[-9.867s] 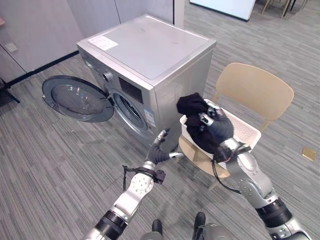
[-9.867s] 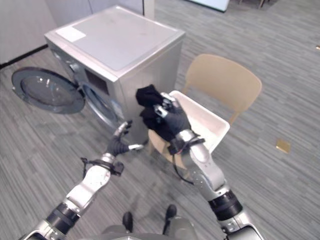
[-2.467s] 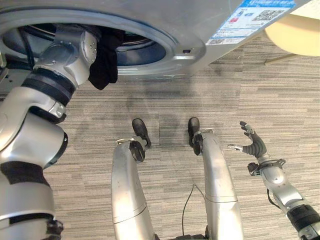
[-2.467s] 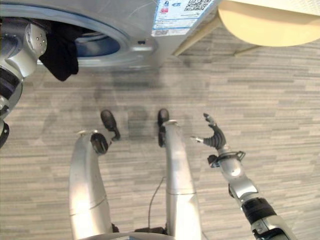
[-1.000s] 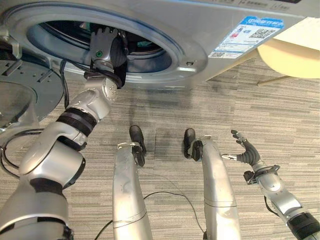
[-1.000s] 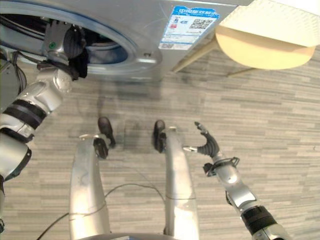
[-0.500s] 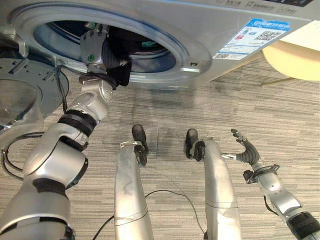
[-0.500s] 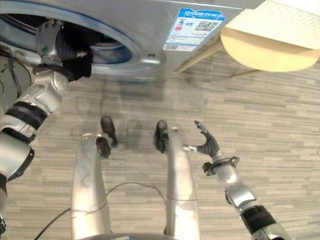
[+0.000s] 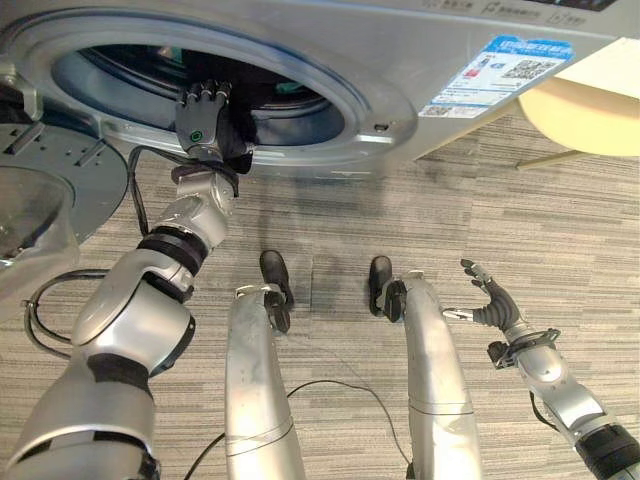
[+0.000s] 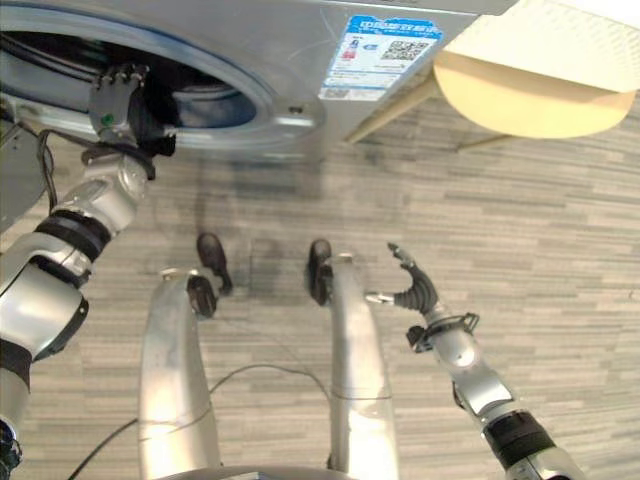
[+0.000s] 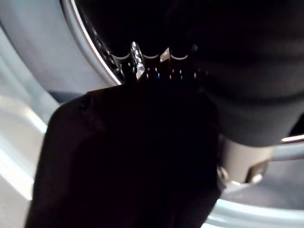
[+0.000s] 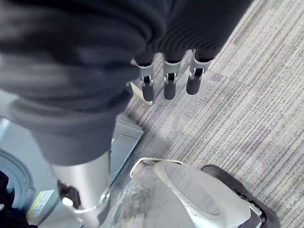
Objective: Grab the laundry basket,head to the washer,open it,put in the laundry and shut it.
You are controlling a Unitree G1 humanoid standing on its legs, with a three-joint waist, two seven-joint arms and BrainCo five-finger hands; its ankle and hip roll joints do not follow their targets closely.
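Since half second ago, our left hand [image 9: 205,118] has pushed dark garment [image 11: 128,161] deeper past washer [image 9: 330,60] opening, upper left; fingers nearly fully spread on cloth. Right hand [image 9: 488,303] idle lower right, fingers spread. We judge door open, loading underway; release and shutting remain.

An office-like room. Grey striped carpet flooring [image 9: 560,200] runs under a silver front-loading washing machine [image 9: 330,40]. A beige wooden chair seat [image 10: 530,95] stands beside it.

Left hand [image 9: 203,118]: fingertips sunk in the washer [image 9: 330,60] drum's dark; grip unreadable. Black garment [image 11: 123,161]: shape lost in shadow. Washer door [image 9: 40,200] and chair seat [image 10: 535,90]: cut off by frame edges.
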